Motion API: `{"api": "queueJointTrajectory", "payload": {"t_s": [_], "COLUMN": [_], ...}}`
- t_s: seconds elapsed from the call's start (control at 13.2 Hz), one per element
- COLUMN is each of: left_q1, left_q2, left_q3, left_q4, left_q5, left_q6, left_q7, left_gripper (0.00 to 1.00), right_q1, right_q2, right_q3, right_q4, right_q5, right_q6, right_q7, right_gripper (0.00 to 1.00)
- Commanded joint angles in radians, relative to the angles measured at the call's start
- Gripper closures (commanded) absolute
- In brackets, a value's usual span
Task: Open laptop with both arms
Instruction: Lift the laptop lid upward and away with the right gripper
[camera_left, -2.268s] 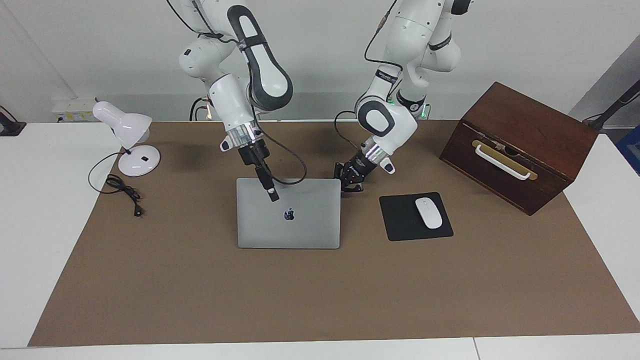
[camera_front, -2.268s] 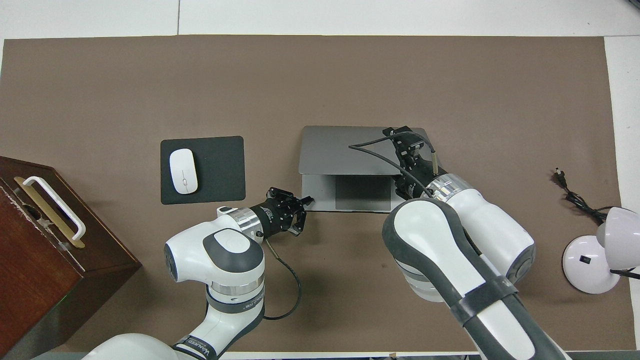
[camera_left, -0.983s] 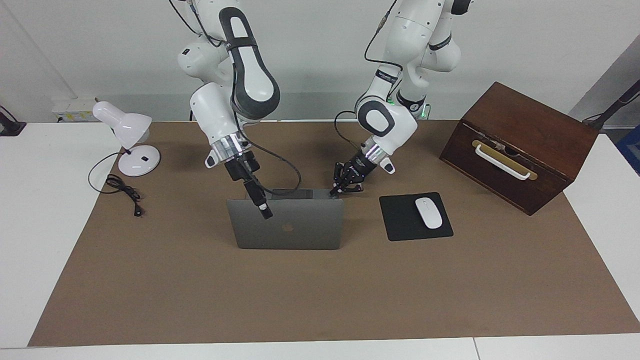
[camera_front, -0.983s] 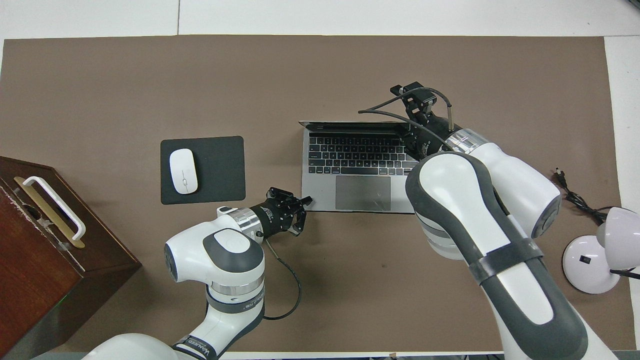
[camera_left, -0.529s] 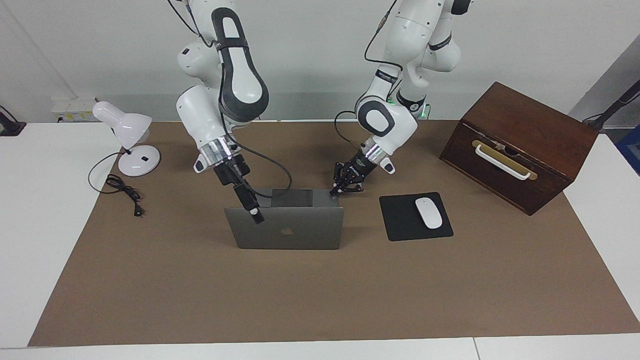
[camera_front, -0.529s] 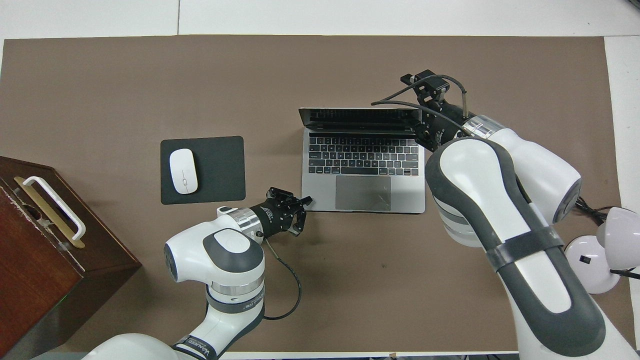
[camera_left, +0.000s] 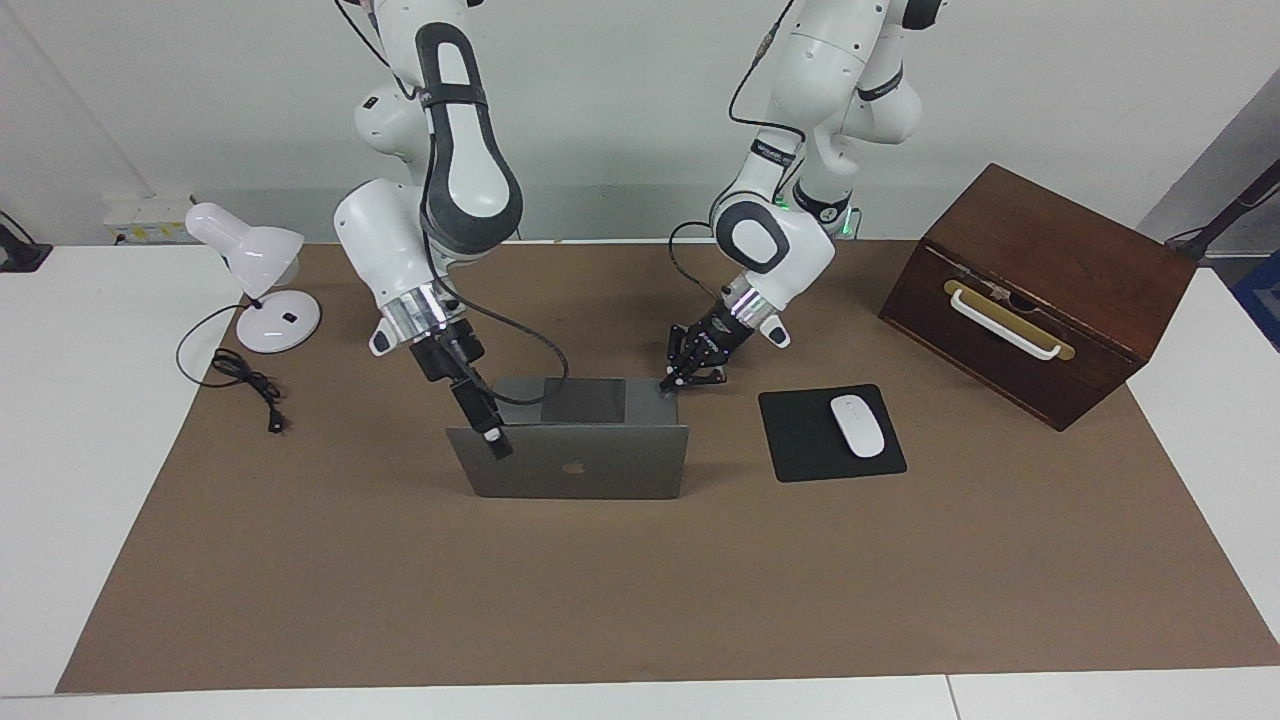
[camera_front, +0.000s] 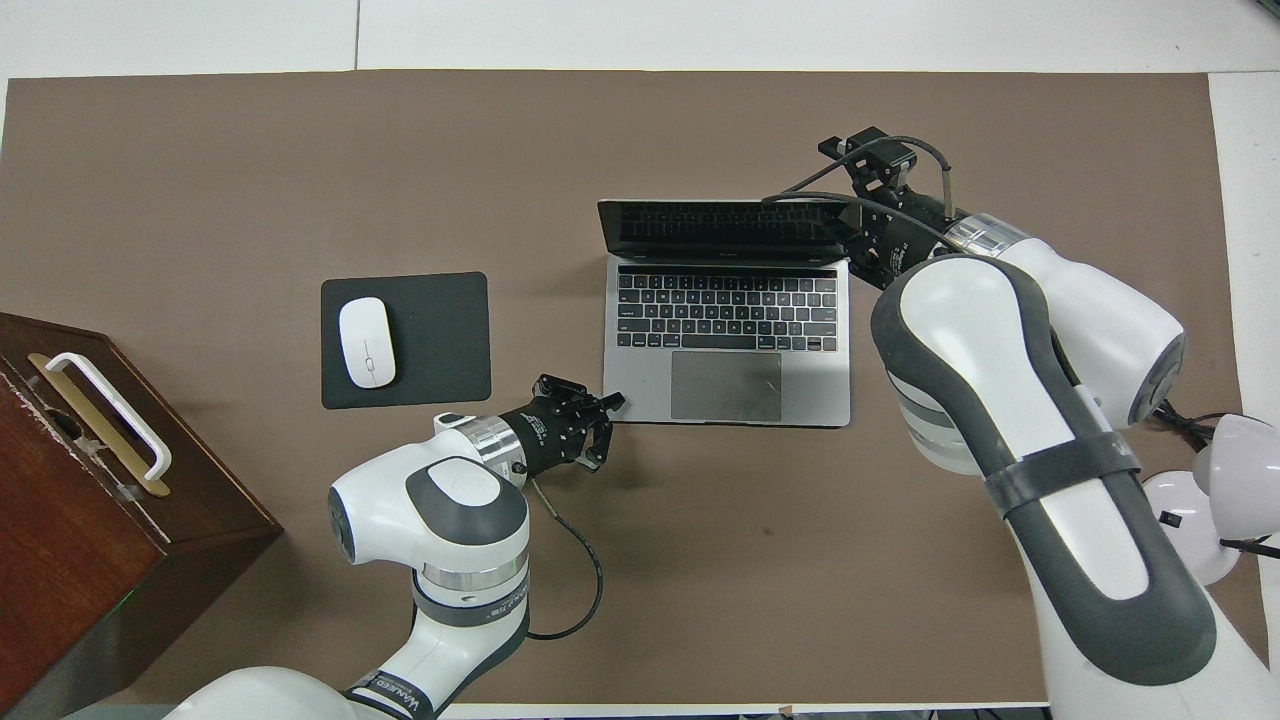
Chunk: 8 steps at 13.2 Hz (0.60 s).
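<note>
The thin silver-grey laptop (camera_front: 727, 330) sat open on the brown-covered surface (camera_front: 600, 130), its black keyboard and large grey trackpad showing and its dark screen tilted away from the robots. The left end effector (camera_front: 608, 405) rested at the base's near corner toward the left arm's end of the surface. The right end effector (camera_front: 868, 232) was at the screen's edge toward the right arm's end. Beside the laptop lay a square black mouse pad (camera_front: 440, 340) carrying a white oval mouse (camera_front: 366, 342), near a dark wooden box (camera_front: 90, 480). A white desk lamp (camera_front: 1215, 500) stood at the right arm's end.
</note>
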Motion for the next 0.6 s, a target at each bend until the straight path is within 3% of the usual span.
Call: {"api": "queueJointTrajectory", "payload": {"t_s": [0.0, 0.53], "left_q1": [0.012, 0.012], "left_q2": [0.046, 0.046], "left_q3": [0.007, 0.007], "left_q4": [0.010, 0.012], "left_q5": [-0.024, -0.024], "left_q6": [0.018, 0.019], "left_q7": [0.042, 0.042], "left_gripper": [1.00, 1.00], "right_q1": [-0.044, -0.078], "right_q2": [0.039, 0.087], "right_q3": [-0.011, -0.011], "right_q4": [0.056, 0.103], "right_q5": [-0.018, -0.021], "right_q6": [-0.055, -0.095], "right_q7": [-0.020, -0.019], "right_gripper": [0.00, 0.00]}}
